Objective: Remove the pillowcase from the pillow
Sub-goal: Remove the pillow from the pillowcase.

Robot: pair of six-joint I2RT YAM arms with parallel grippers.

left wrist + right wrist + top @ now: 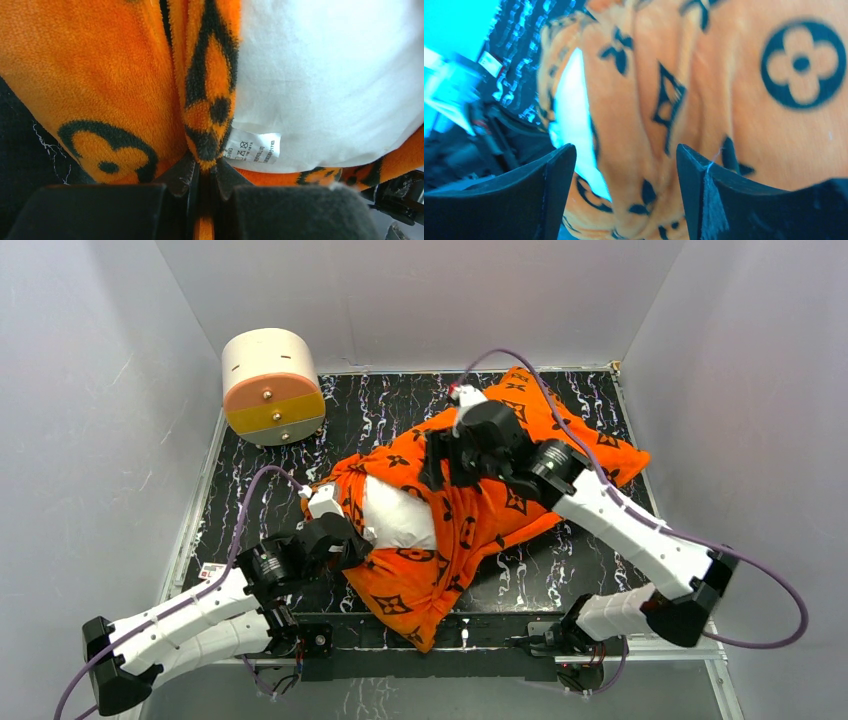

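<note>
The orange pillowcase with black flower and star prints lies across the middle of the floor, bunched at its left end. There the white pillow bulges out of its open mouth. My left gripper is shut on the pillowcase's hem, right beside the pillow and its care label. My right gripper hovers over the pillowcase's middle, open, its fingers apart above a fold of the pillowcase with nothing between them.
A cream-and-orange cylinder stands at the back left of the black marbled floor. White walls close in on three sides. The right arm reaches across the pillowcase's right half.
</note>
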